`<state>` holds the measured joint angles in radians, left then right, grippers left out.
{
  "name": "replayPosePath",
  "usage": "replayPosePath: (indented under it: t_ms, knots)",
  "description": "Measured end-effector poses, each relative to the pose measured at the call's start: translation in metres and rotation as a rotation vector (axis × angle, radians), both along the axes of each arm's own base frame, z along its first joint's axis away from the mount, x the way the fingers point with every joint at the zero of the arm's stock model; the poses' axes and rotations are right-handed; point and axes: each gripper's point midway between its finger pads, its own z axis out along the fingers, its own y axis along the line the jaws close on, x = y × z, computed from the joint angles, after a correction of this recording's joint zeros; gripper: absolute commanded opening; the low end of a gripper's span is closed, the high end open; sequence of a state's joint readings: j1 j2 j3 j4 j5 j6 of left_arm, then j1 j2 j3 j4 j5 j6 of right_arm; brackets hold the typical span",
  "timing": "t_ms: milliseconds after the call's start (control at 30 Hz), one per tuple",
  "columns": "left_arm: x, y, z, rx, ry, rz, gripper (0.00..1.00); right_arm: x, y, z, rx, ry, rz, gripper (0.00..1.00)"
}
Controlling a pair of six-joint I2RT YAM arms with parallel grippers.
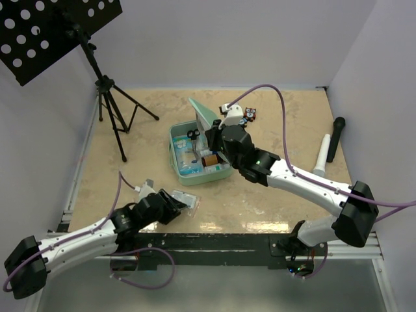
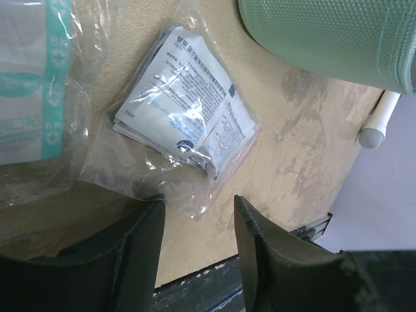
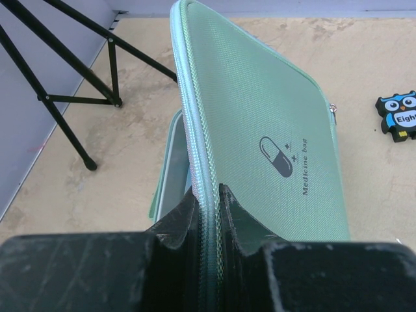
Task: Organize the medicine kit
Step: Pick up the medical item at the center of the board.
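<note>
The medicine kit (image 1: 184, 144), a mint-green zip case, lies open in mid-table with its lid (image 3: 273, 117) standing upright. A capsule mark is printed on the lid. My right gripper (image 3: 208, 195) is shut on the lid's zipped rim, seen from above at the lid's right edge (image 1: 214, 135). Scissors (image 1: 193, 135) and small packets lie inside the tray. Near the front left, a clear bag of white-and-blue sachets (image 2: 185, 120) lies flat on the table. My left gripper (image 2: 195, 218) is open, and the bag's lower corner just reaches between its fingertips.
A second clear packet with teal print (image 2: 32, 97) lies left of the sachet bag. A tripod stand (image 1: 112, 114) with a black perforated panel (image 1: 45, 32) stands at the back left. An owl-printed item (image 3: 398, 116), a white tube (image 1: 323, 155) and a black stick (image 1: 336, 136) lie to the right.
</note>
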<state>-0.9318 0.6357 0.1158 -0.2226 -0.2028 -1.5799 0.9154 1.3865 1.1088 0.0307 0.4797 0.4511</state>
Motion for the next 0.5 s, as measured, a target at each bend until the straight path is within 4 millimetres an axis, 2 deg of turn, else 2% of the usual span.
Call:
replayPosePath:
  t_ms: [233,367,500]
  knots:
    - [0.002,0.003,-0.004,-0.013,0.002,0.039,0.44,0.0,0.0,0.0,-0.002,-0.001,0.001,0.0]
    - [0.005,0.004,-0.003,-0.026,-0.004,0.064,0.57,0.0,-0.001,-0.001,-0.002,0.0,0.001,0.0]
    - [0.011,0.003,0.002,-0.051,-0.015,0.098,0.59,-0.002,-0.004,0.001,0.003,-0.004,0.0,0.0]
